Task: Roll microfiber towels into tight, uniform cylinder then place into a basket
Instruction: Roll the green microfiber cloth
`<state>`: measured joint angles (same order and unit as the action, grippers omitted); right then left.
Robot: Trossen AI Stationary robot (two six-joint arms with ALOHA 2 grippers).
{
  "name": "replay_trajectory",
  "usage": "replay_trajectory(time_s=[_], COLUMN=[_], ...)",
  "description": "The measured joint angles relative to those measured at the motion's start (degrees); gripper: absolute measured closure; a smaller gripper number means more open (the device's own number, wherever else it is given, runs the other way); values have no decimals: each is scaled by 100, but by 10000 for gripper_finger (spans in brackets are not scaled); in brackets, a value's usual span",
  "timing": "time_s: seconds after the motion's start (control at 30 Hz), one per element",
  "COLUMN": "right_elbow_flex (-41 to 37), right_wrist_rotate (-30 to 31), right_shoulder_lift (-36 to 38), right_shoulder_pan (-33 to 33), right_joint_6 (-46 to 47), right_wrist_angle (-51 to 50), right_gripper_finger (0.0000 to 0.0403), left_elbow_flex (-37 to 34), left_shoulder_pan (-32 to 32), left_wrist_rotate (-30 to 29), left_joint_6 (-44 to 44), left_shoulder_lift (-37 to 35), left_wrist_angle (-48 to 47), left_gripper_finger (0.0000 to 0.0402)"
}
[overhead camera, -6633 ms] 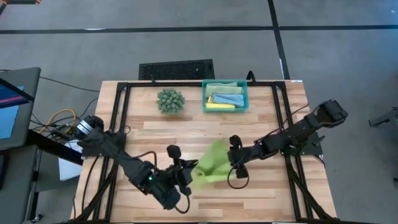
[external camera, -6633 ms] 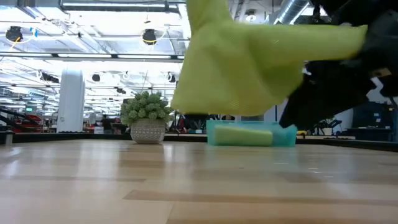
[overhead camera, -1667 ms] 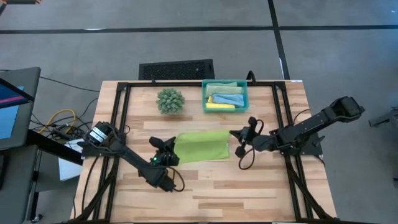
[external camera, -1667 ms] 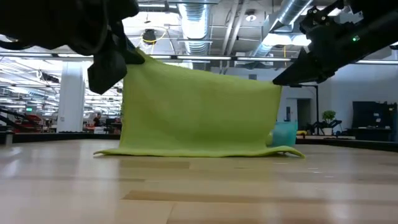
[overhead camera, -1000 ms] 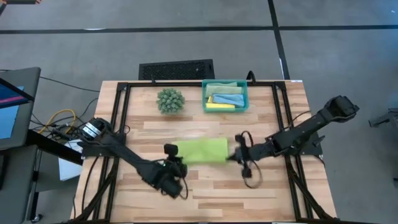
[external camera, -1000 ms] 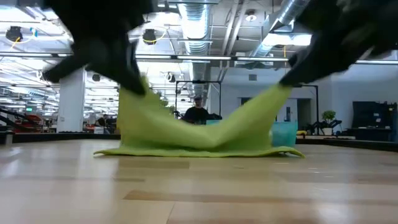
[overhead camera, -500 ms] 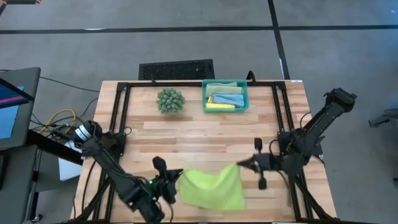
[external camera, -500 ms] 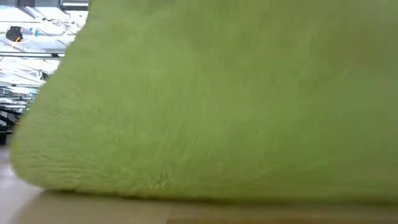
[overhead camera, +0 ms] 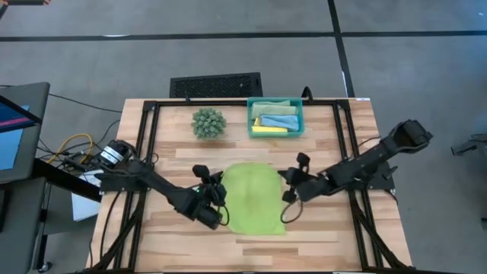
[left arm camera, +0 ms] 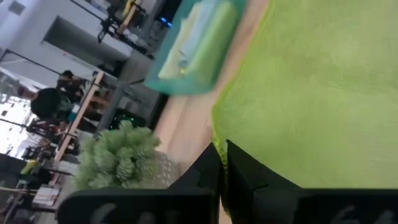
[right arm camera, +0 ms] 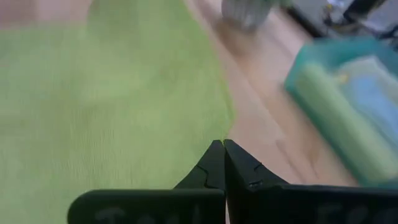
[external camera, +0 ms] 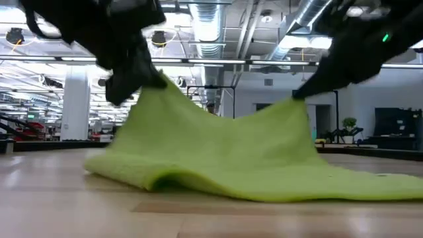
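lime green towel (overhead camera: 255,199) spread across the middle of the tabletop (overhead camera: 335,240), near edge flat on the wood, two far corners lifted off it. left tool (overhead camera: 215,185) clenched on the left far corner, fingers pinched tight on the hem in the left wrist view. right tool (overhead camera: 290,181) clenched on the right far corner, fingertips meeting exactly at the cloth's edge in the right wrist view. seen from the low view: cloth (external camera: 225,162) raised to two peaks under the dark tools, sagging between them, front hem resting on the boards. teal basket (overhead camera: 275,117) at the far edge of the tabletop, well apart from the held towel, holding three rolled towels side by side: sage green (overhead camera: 274,104) farthest back, light blue (overhead camera: 280,119) in the middle, yellow (overhead camera: 268,130) nearest. same basket (right arm camera: 339,102) visible beyond the right tool's fingers, with a pale green-yellow roll and a light blue one inside. round spiky plant ball (overhead camera: 208,122) just left of the basket, apart from it. black slotted grille (overhead camera: 216,84) on the floor behind the tabletop's far edge. monitor corner (overhead camera: 15,129) and loose cables off the left side.
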<state>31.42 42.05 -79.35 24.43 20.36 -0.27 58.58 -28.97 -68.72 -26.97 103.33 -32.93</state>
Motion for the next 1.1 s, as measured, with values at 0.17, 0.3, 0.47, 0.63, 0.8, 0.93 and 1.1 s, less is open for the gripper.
replay_trajectory(time_s=[0.17, 0.3, 0.47, 0.63, 0.8, 0.93, 1.1], right_elbow_flex=[0, 0, 0, 2, 20, 141, 216], right_wrist_rotate=[-216, -224, -272, -456, -475, -474, -474], right_shoulder_lift=[-658, -1021, -1172, -1172, -1172, -1172, -1172], right_shoulder_pan=[-355, -482, -507, -478, -343, -264, -167], right_joint_6=[-83, -84, -136, -393, -559, -587, -731], right_wrist_angle=[-18, -44, -150, -164, -181, -232, -272], right_gripper_finger=[393, 393, 393, 393, 393, 393, 393], left_elbow_flex=[-288, -292, -192, -190, -187, -286, -495], left_shoulder_pan=[94, 74, 68, 74, 299, 1050, 2028], left_wrist_rotate=[155, 286, 671, 1350, 1023, 1799, 2429], left_joint_6=[14, 103, 186, 374, -228, -527, -640], left_shoulder_lift=[0, 0, 0, 0, 0, 0, 2], left_wrist_angle=[253, 259, -102, -104, 37, 356, 792], left_gripper_finger=[385, 343, 299, 305, 315, 298, 271])
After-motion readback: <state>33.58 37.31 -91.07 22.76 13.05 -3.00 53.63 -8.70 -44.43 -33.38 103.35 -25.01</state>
